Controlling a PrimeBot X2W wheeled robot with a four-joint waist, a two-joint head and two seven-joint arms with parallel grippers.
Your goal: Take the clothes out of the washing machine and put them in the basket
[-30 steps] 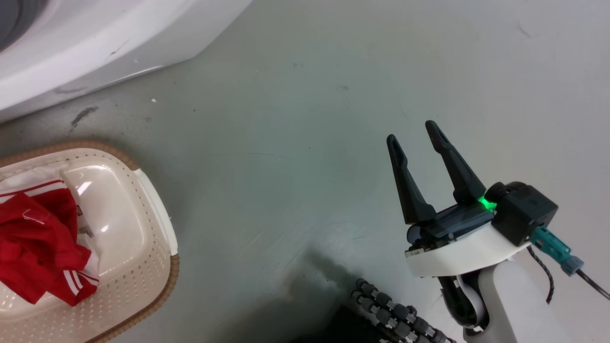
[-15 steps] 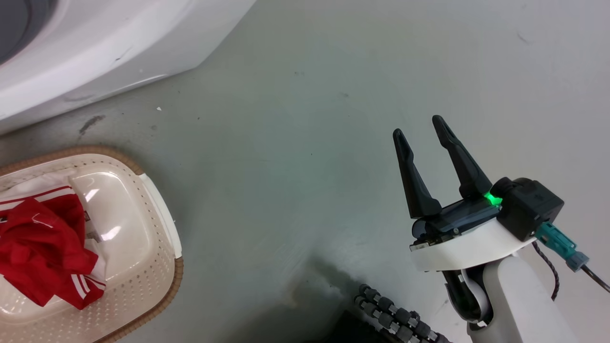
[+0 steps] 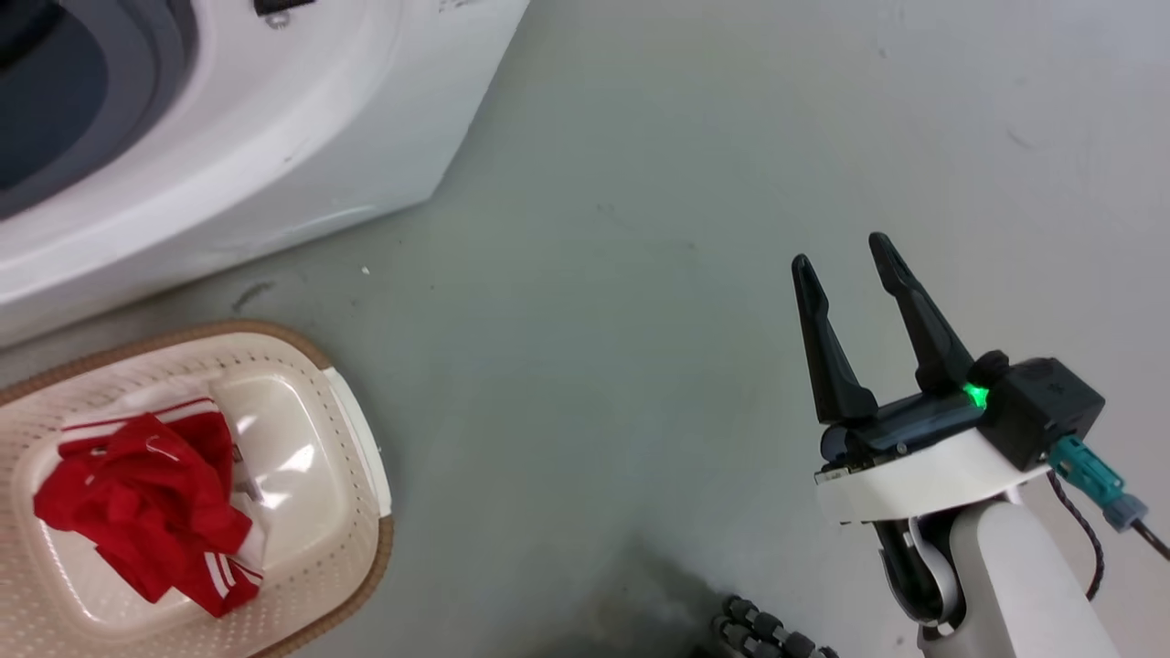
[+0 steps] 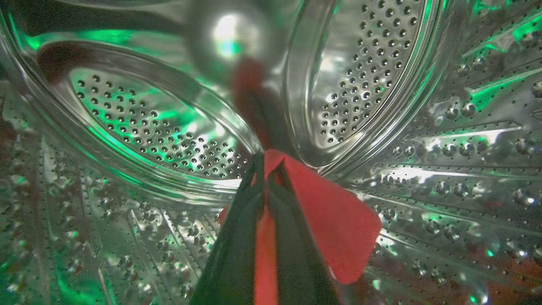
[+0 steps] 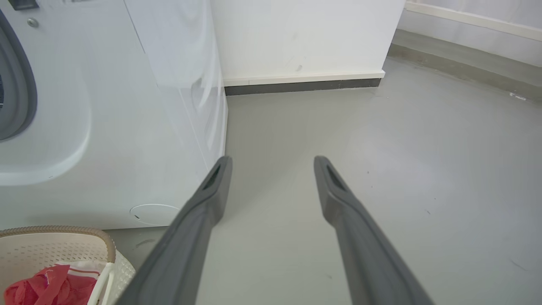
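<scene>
Camera shifted; left jaws pinch clothes [image 4: 334,220] lying along them, right jaws apart.

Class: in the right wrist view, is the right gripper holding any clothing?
No, the right gripper is open, with only grey floor between its fingers.

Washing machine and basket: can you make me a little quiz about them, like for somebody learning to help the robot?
1. True or false: the right claw is open and holds nothing.
2. Pick one: inside the drum, what does the left claw pinch? A) a red cloth B) a blue towel C) nothing at all
3. Fill the gap: in the head view, the red clothes on the lower left lie in the ____.

Key: 1 true; 2 A; 3 basket.
</scene>
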